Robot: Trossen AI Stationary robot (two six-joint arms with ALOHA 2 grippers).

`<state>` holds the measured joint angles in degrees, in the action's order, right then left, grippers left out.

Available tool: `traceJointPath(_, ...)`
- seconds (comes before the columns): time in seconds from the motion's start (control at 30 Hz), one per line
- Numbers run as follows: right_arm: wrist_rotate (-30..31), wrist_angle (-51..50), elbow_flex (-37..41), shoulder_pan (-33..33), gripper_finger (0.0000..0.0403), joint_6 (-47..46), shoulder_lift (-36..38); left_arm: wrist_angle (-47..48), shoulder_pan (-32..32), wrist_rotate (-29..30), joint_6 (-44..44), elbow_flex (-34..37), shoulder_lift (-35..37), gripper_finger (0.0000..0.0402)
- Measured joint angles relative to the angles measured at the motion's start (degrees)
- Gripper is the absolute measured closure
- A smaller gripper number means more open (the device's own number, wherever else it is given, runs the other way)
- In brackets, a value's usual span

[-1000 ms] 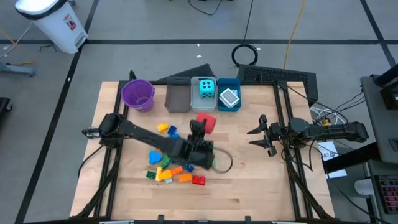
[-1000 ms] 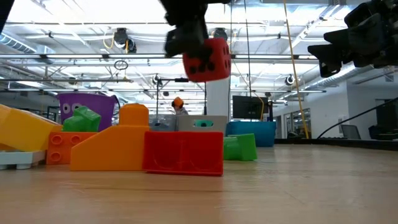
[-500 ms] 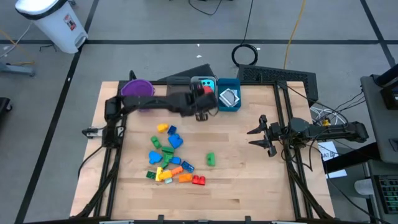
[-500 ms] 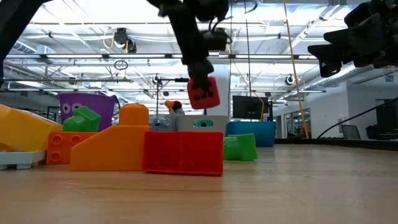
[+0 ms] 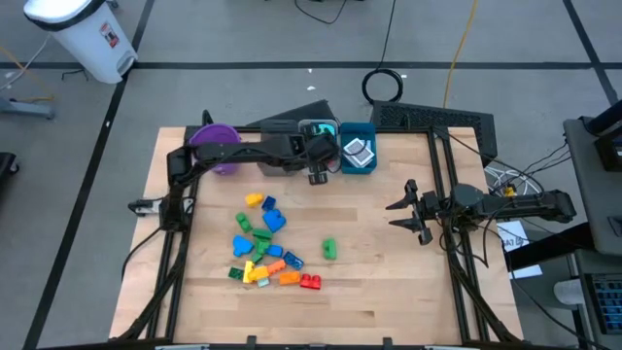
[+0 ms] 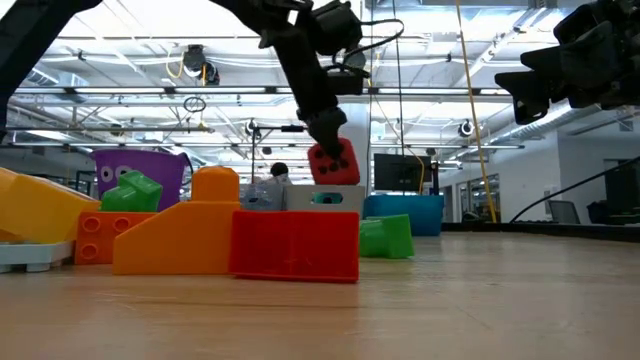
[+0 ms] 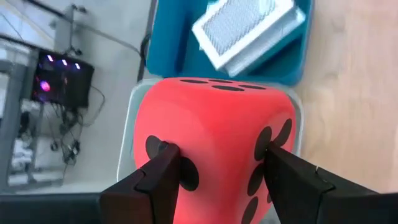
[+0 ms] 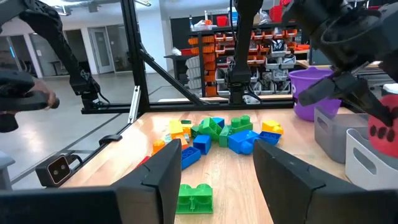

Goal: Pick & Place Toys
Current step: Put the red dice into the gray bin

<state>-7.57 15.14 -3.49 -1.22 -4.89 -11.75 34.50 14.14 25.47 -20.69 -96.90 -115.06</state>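
My left gripper (image 5: 316,160) reaches along the far row of bins and is shut on the red die (image 7: 214,140), which hangs over the white bin (image 7: 130,118). A cyan die (image 5: 328,128) shows in that bin, mostly hidden by the arm. The blue bin (image 5: 358,148) beside it holds white flat pieces (image 7: 249,28). Several coloured bricks (image 5: 262,248) lie in a loose pile near the table's middle left, with one green brick (image 5: 329,250) apart. My right gripper (image 5: 403,209) waits open at the right. My left gripper pinches the red die between its two fingers, one finger (image 7: 165,177) on each of two opposite dotted faces (image 7: 267,158). The fingers slant down from the table's left side. The die is lifted clear, tilted, just above the white bin (image 6: 320,198).
A purple bucket (image 5: 214,146) stands at the far left, and a grey bin (image 5: 277,156) next to it is partly under my left arm. The table's right half and near strip are bare wood (image 5: 389,282).
My left gripper has swung from over the table's middle toward the far edge, carrying the red die, and has rolled as it went. The die now hangs lower, over the white bin. It moved fast at first and has slowed but is still moving.
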Motion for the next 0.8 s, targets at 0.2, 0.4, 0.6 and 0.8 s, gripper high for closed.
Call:
traceJointPath(0.2,0.0,0.0,0.0,0.0,0.0232,0.0,-0.1,-0.8,-0.4,0.5,-1.4,0.0,-3.2,0.0193)
traceJointPath(0.4,0.0,0.0,0.0,0.0,0.0232,0.0,-0.4,0.6,-0.4,0.4,-1.3,0.0,-4.0,0.0193)
traceJointPath(0.6,0.0,0.0,0.0,0.0,0.0232,0.0,-0.5,0.8,-0.7,0.5,-1.7,0.0,-3.5,0.0175)
traceJointPath(0.8,0.0,0.0,0.0,0.0,0.0233,0.0,-0.5,0.9,-0.8,0.5,-2.1,0.0,-3.5,0.0139)
